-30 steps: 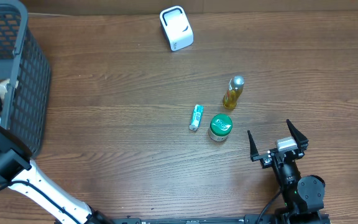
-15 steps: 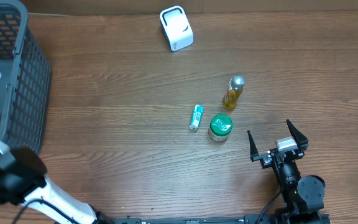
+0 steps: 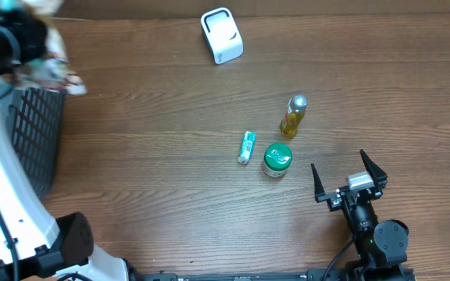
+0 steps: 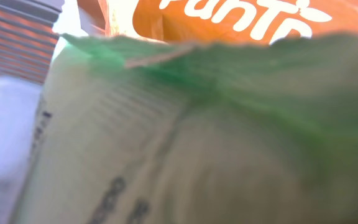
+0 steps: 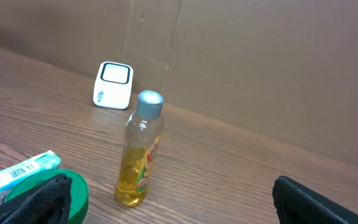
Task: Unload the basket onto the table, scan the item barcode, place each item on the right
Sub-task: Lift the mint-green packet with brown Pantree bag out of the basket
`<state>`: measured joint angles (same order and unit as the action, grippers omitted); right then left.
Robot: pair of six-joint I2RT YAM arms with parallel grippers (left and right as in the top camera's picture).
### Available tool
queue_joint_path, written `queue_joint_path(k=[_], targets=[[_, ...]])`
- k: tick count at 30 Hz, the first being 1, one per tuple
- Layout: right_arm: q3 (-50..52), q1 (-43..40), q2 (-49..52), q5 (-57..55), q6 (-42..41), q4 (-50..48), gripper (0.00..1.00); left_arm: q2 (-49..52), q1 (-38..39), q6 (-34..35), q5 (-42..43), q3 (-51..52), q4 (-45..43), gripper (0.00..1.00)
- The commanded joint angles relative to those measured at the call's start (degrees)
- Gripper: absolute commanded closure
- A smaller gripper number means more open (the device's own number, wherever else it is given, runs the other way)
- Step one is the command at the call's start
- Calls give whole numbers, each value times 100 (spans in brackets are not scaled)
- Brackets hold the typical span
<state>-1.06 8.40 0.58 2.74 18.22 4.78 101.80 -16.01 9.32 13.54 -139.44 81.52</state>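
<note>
At 10 o'clock, over the basket (image 3: pixel 33 129), the left gripper (image 3: pixel 23 48) has lifted clear, clamped on a packet (image 3: pixel 56 75) (blurred). Retrieval appears done; the scanner (image 3: pixel 221 35) at 12 o'clock comes next. The right gripper (image 3: pixel 348 181) stands spread, idle, at 5 o'clock.

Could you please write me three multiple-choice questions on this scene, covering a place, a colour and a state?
1. Where on the brown wooden table is the white box-shaped scanner? A far edge; B near edge; C centre.
2. What colour is the round jar's lid? A red; B green; C black.
3. How is the right hand? A open, empty; B shut on something; C out of view.
Answers: A, it sits by the far edge; B, the lid is green; A, its jaws stand apart, nothing between.
</note>
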Motion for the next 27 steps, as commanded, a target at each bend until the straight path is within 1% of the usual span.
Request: queue_joint_path(k=[1,3,6,10,15,20,21,23,27], targets=[[61,22,-42,-9,-22,-13,0,-68,573,98,90,-118,232,90],[61,22,-42,-9,-22,-13,0,24,951,101,92,-118,402,88],[61,22,-42,-9,-22,-15,0,140,1314,129,114,-111,560,88],[61,22,-42,-9,-22,-15,0,262,1722,407,236,-74,831,89],[61,22,-42,-9,-22,-15,0,385,2004,466,887,48,1029,95],[61,22,-42,-11,-22,-15,0,396,2288,721,870,372,1038,96],[61,22,-42,-9,-22,-15,0,396,2354,833,835,468,1036,96],[61,22,-42,-11,-22,-13,0,396,2555,1147,507,789,999,96],[61,22,-42,-11,-22,-15,0,396,2916,1834,-339,1329,946,95]])
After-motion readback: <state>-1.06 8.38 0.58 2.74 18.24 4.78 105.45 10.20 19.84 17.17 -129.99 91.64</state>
